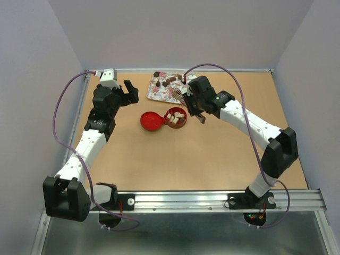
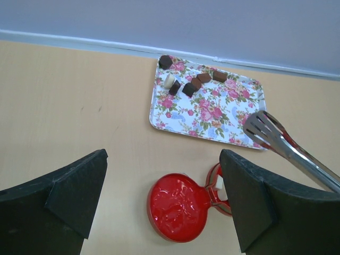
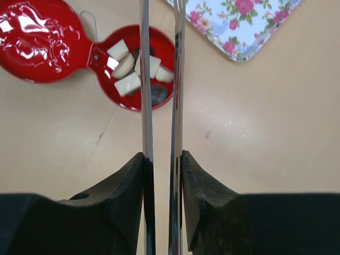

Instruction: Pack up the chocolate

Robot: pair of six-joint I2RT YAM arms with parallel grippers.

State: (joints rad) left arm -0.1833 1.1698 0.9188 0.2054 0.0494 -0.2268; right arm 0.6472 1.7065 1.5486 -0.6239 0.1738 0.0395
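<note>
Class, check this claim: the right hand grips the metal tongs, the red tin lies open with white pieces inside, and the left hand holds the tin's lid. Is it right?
No. The left hand holds nothing: the left wrist view shows its fingers spread and the lid lying on the table. The right hand does grip the tongs; the red tin is open, white pieces inside.

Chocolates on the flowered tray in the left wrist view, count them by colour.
Dark brown pieces: 3
Reddish-brown pieces: 3
Cream pieces: 1
Total on the tray: 7
</note>
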